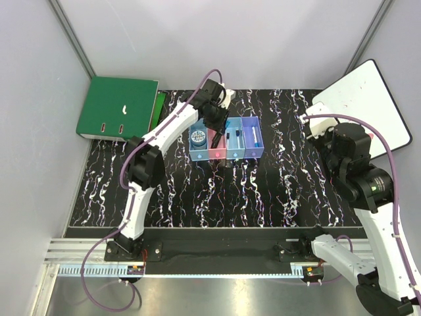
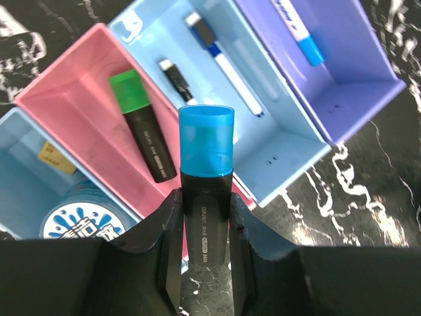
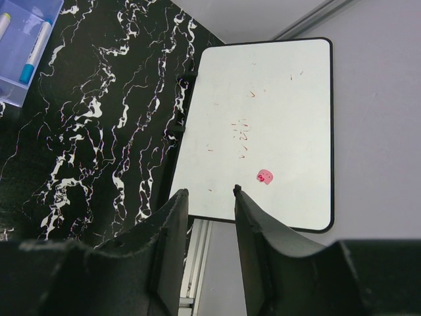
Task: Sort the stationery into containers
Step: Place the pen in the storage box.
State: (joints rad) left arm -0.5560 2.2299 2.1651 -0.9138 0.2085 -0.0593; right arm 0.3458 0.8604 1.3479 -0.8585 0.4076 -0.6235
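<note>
My left gripper (image 2: 205, 197) is shut on a black marker with a blue cap (image 2: 206, 141) and holds it over the near edge of the pink bin (image 2: 59, 112), where a green-capped marker (image 2: 141, 125) lies. The light blue bin to its left holds the blue-rimmed tape roll (image 2: 82, 220). The middle light blue bin (image 2: 289, 148) holds thin pens (image 2: 223, 62). The purple bin (image 2: 355, 79) holds a blue-capped pen (image 2: 306, 39). In the top view the left gripper (image 1: 214, 124) is over the row of bins (image 1: 252, 155). My right gripper (image 3: 210, 194) is open and empty, far right.
A green ring binder (image 1: 117, 106) lies at the back left. A white board with a black rim (image 3: 263, 125) lies at the back right (image 1: 368, 105), under my right gripper. The black marbled mat (image 1: 217, 197) covers the table.
</note>
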